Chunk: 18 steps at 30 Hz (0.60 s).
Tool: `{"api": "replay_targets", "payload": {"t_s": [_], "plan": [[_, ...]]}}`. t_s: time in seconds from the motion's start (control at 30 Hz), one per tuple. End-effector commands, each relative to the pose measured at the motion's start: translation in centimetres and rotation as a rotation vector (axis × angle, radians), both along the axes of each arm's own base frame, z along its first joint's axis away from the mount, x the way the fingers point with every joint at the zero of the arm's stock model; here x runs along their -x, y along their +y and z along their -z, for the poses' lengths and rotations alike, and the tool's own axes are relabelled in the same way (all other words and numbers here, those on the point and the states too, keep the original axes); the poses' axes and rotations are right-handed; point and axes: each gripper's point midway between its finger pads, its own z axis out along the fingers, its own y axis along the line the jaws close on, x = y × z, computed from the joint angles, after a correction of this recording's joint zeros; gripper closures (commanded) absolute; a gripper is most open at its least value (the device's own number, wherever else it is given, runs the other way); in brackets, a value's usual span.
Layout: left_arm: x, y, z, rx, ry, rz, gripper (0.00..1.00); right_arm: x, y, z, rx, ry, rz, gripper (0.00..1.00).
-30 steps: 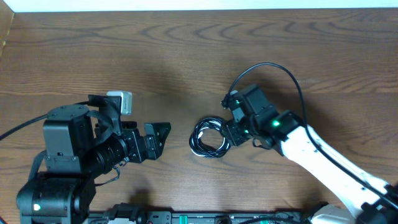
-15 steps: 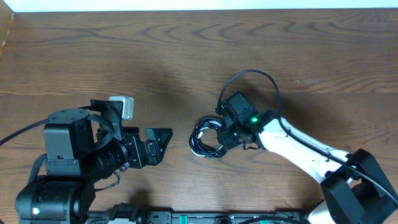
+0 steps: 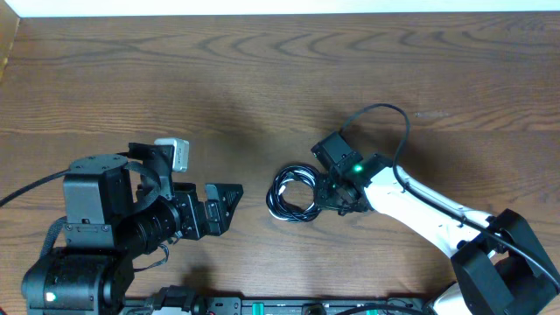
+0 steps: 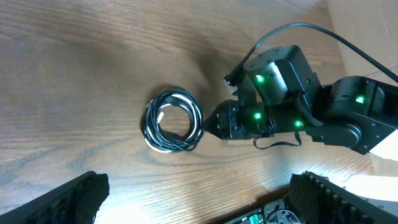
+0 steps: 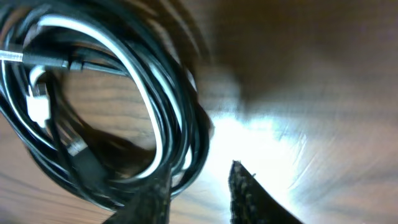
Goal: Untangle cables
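- Your right jaws stand narrowly parted, tips at the right rim of the cables (image 5: 134, 93); you cannot tell whether a strand is pinched.
- Your left jaws are spread wide, well left of the coil.
- The coil lies flat on the dark wood-grain table (image 3: 262, 79).

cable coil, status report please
Left gripper wide open, standing off. Right gripper narrow at edge of thin black-and-white cable coil, grip unclear. Nothing in the way.
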Motion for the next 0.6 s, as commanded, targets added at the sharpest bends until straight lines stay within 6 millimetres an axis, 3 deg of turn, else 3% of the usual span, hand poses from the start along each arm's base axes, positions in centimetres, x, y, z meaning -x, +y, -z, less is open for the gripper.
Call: {"api": "replay_targets", "payload": {"t_s": [0.0, 0.27, 0.57], "plan": [[0.2, -0.2, -0.5, -0.002, -0.021, 0.022, 0.01, 1.1, 1.1, 0.1, -0.048, 0.112, 0.264, 0.66], [-0.1, 1.0, 0.3, -0.068, -0.011, -0.024, 0.01, 1.3, 3.6, -0.1, -0.042, 0.014, 0.302, 0.66], [0.4, 1.0, 0.8, -0.080, 0.011, -0.010, 0.01, 1.6, 3.5, 0.0, 0.024, -0.074, 0.361, 0.72]]}}
